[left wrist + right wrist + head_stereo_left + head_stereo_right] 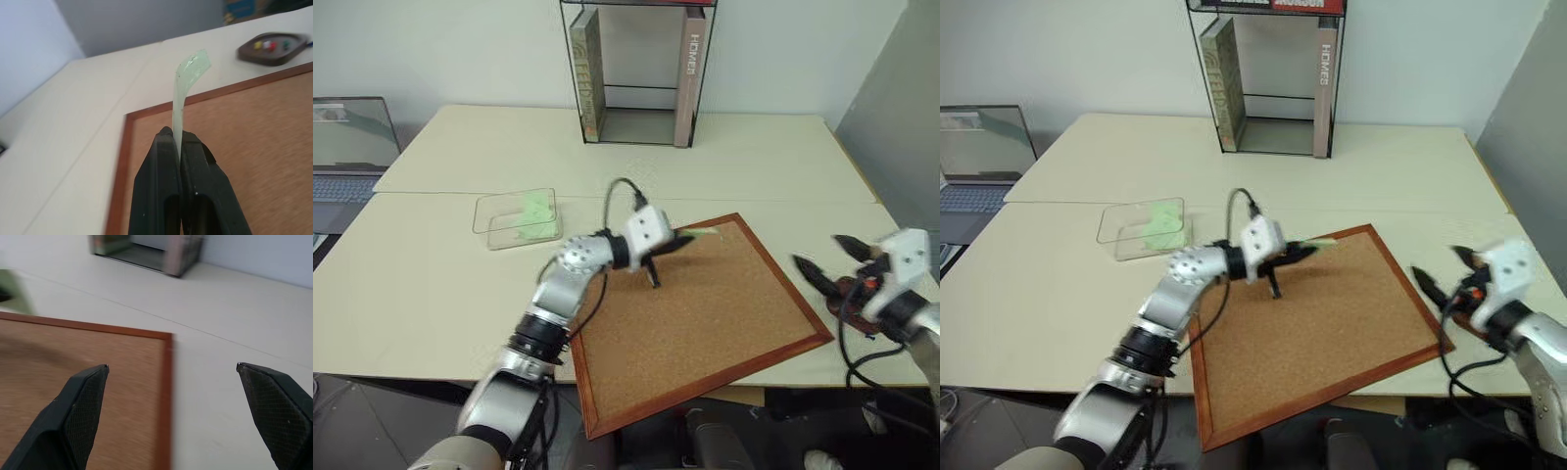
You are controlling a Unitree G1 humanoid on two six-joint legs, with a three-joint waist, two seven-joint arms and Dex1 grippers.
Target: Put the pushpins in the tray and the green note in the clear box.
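Note:
My left gripper (178, 139) is shut on the lower end of the green note (188, 73), a pale green slip that curls upward from between the fingers. It hovers above the far edge of the corkboard (705, 323). To its left stands the clear box (509, 238), with pale green paper (536, 211) lying inside. My right gripper (818, 250) hangs open and empty off the board's right corner, over the tray (254, 56), a dark reddish-brown dish. Yellow, red and green pushpins (272, 45) lie in it.
A black wire-framed glass book stand (636, 73) with two books stands at the back of the cream table. A laptop (347, 147) sits at the far left. The table's right edge runs just beyond the tray.

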